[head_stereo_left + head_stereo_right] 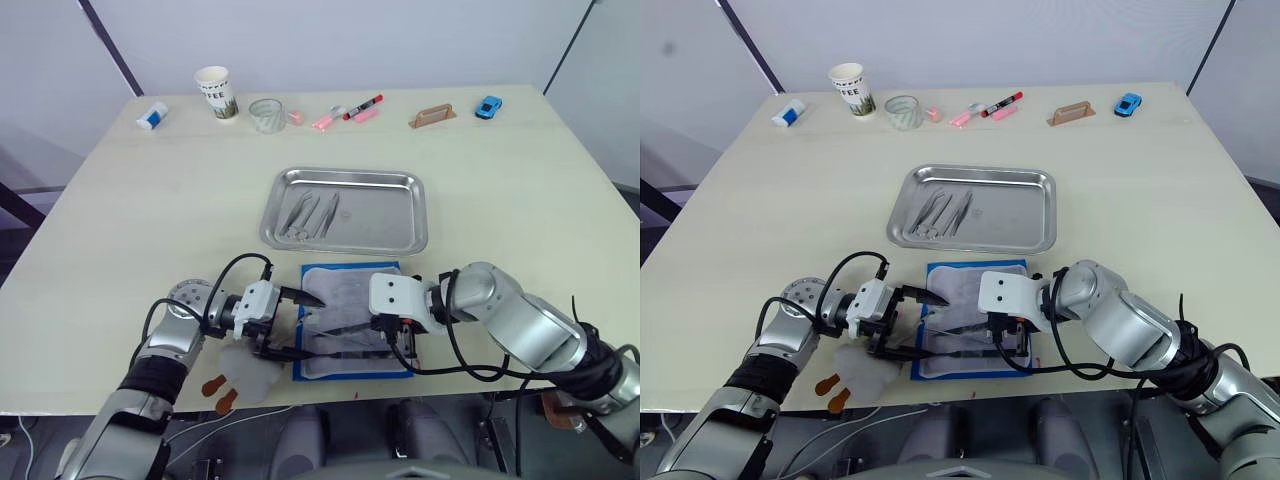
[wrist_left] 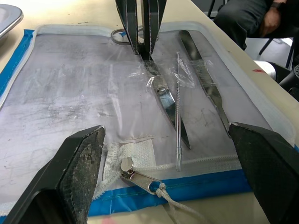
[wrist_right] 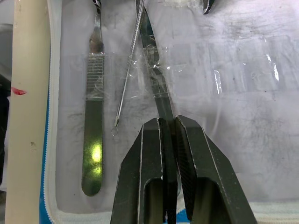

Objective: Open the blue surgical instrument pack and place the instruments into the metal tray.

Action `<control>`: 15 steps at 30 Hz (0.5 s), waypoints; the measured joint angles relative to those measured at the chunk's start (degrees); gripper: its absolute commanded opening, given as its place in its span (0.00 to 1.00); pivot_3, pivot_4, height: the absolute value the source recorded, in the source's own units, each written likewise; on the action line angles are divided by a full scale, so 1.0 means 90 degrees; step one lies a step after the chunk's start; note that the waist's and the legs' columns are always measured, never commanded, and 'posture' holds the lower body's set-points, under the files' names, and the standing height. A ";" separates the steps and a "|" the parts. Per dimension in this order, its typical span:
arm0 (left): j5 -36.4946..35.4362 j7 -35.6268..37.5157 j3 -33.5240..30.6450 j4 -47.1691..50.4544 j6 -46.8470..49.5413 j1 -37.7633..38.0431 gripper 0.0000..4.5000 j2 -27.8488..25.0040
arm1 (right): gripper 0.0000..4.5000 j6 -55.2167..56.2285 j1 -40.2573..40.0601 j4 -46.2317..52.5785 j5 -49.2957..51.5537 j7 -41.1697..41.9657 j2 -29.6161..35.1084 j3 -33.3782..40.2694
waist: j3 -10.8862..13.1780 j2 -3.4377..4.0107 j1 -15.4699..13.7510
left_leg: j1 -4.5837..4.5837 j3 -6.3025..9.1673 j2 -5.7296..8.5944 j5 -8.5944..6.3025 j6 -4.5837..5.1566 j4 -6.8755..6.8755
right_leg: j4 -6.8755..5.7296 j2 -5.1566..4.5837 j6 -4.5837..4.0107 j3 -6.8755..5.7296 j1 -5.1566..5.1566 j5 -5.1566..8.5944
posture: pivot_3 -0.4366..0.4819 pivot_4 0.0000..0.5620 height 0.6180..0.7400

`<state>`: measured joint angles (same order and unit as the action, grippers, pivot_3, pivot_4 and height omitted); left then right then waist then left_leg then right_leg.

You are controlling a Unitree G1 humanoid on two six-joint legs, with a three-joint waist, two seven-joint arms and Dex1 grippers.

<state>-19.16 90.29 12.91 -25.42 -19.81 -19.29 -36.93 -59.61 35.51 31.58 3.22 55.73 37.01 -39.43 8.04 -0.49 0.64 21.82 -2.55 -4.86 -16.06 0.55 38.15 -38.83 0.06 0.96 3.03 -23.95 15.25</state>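
The right gripper pinches the handle end of the scissors lying in the opened blue surgical instrument pack. Opposite it, the left gripper spreads wide over the pack's zipper edge. Beyond both, the metal tray holds a few instruments.

Glossy steel on the metal tray, mirror-bright at the rim. The blue surgical instrument pack lies open, pale lining under crinkly clear plastic, woven blue cloth border. The instruments gleam, polished metal, 1 handle ribbed. Matt black fingers, rough-grained. The table looks smooth, pale, matt.
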 measured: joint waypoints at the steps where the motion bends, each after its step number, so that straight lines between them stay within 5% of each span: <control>1: -0.0005 0.0001 -0.0001 -0.0019 -0.0023 -0.0003 1.00 0.0004 | 0.01 -0.0090 0.0070 0.0012 0.0008 -0.0008 0.0008 -0.0045 | -0.0001 0.0002 0.0001 | 0.0000 0.0000 0.0000 0.0000 0.0000 0.0000 | 0.0000 0.0000 0.0000 0.0000 0.0000 0.0000 | 0.48 0.27 0.98; 15: -0.0020 0.0004 0.0000 -0.0058 -0.0068 -0.0009 1.00 0.0023 | 0.01 -0.0426 0.0316 0.0013 0.0307 -0.0138 -0.0146 -0.0087 | -0.0002 0.0004 0.0000 | 0.0001 0.0002 0.0001 0.0000 0.0000 0.0000 | 0.0000 -0.0002 0.0000 -0.0003 0.0000 0.0000 | 0.48 0.27 0.98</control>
<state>-19.34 90.33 12.91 -25.94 -20.42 -19.37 -36.72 -63.44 38.36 31.69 5.98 54.49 35.70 -40.22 8.02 -0.45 0.64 21.83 -2.53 -4.86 -16.06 0.55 38.15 -38.83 0.04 0.96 3.00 -23.95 15.25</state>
